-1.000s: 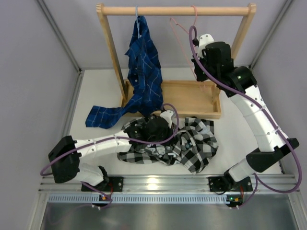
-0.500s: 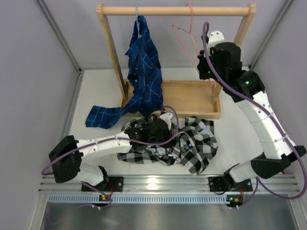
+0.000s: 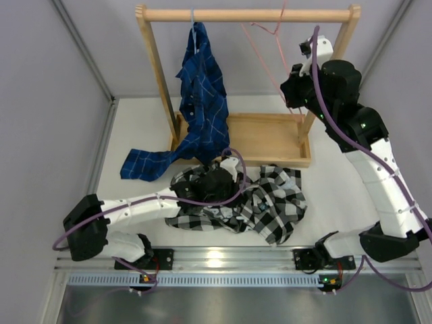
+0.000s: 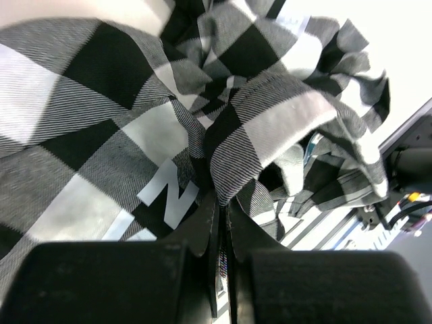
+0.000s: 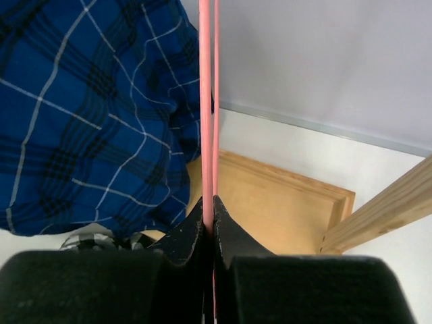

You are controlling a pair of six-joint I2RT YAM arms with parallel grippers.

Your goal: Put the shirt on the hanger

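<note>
— What is the left hand [image 4: 221, 212] doing?
— Pinching a fold of the shirt [image 4: 270, 115], which is bunching just ahead of it.
— And the right hand [image 5: 209, 212]?
— Clamping the hanger [image 5: 207, 81], its wire running straight ahead.

There are two shirts: one black-and-white checked shirt [image 3: 273, 202] and one blue shirt [image 3: 202, 94] with thin white lines. There are two hangers, one pink wire hanger [image 5: 205, 101] and one pale hanger [image 3: 192, 19] of which only the hook shows. There is one wooden rack [image 3: 246, 14] with one tray [image 3: 266, 138] at its foot, and two robot arms, the left arm [image 3: 131, 208] and the right arm [image 3: 381, 175].
</note>
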